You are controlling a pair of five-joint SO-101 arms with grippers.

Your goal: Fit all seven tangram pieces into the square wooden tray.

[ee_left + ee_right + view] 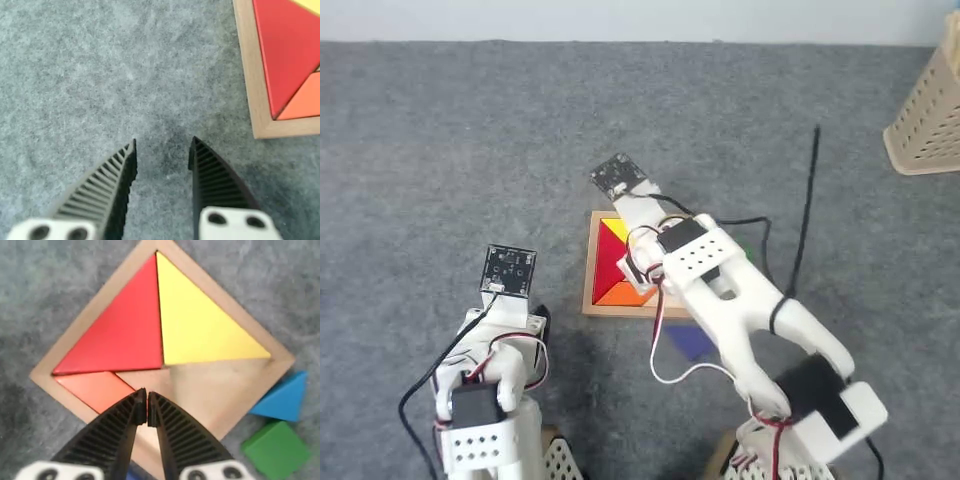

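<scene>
The square wooden tray (50, 371) holds a large red triangle (120, 335), a large yellow triangle (200, 325) and an orange piece (92, 389); the rest of its floor is bare wood. My right gripper (147, 392) hovers shut over the tray's middle, near the orange piece, holding nothing. A blue triangle (282, 397) and a green square (275, 447) lie on the carpet just outside one tray edge. A purple piece (692, 342) lies beside the tray, partly under the right arm (720, 275). My left gripper (164, 150) is open over bare carpet, short of the tray's corner (255, 120).
Grey carpet covers the table. A perforated beige basket (930, 100) stands at the far right. A black cable (807, 210) runs past the tray on its right. Open carpet lies to the left of the tray and beyond it.
</scene>
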